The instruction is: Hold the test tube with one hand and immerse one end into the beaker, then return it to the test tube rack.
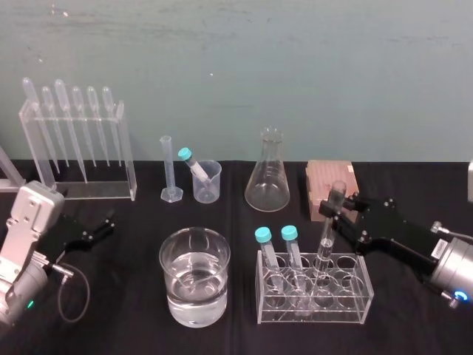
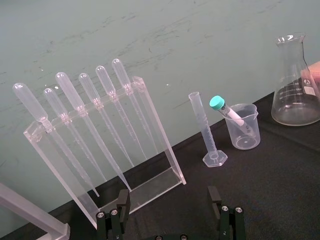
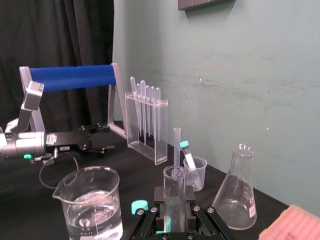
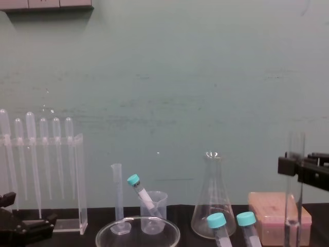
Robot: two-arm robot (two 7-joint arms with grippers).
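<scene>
The right arm reaches in from the right edge of the tabletop, its right gripper clamped near the top of the test tube, which stands slightly tilted in the test tube rack by the front edge. The left gripper lies near the left edge, fingers apart.

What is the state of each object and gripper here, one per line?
Tall clear uncapped glass test tube: standing in clear rack, gripped near top.
Right gripper: shut on the test tube.
Left gripper: open, holding nothing.
Large glass beaker: partly filled with clear liquid.
Two teal-capped tubes: capped, in rack.
Conical glass flask: empty.
</scene>
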